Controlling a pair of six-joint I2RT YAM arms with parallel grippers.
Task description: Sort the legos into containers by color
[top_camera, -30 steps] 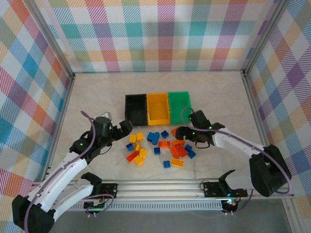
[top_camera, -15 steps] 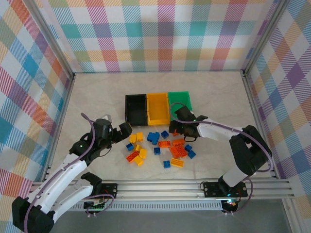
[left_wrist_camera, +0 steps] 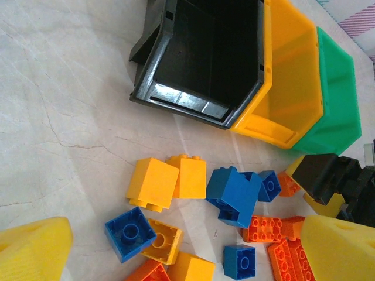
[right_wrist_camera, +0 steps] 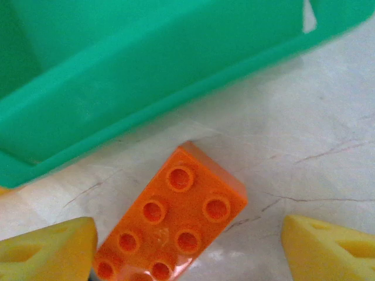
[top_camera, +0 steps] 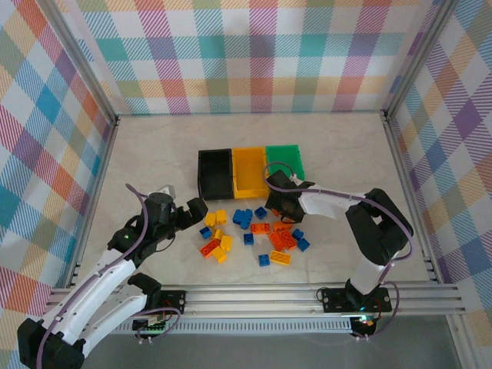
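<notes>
The legos (top_camera: 250, 233) lie as a loose pile of yellow, blue and orange bricks in front of the containers: a black bin (top_camera: 214, 171), a yellow-orange bin (top_camera: 250, 171) and a green bin (top_camera: 284, 161). My right gripper (right_wrist_camera: 187, 252) is open around an orange eight-stud brick (right_wrist_camera: 176, 225) lying flat just in front of the green bin (right_wrist_camera: 146, 70). Its left fingertip (right_wrist_camera: 50, 249) is at the brick's end and the right one stands apart. My left gripper (left_wrist_camera: 187, 257) hangs open over the pile's left side, above yellow bricks (left_wrist_camera: 153, 182) and blue bricks (left_wrist_camera: 234, 193).
The three bins stand side by side, touching, at mid-table. My two grippers (top_camera: 198, 214) (top_camera: 281, 209) flank the pile from left and right. Checkered walls enclose the table; bare marble surface lies behind and beside the bins.
My right arm has swung left and forward, bringing its gripper from the pile's right edge to the orange brick in front of the green bin. The left gripper has sunk slightly.
</notes>
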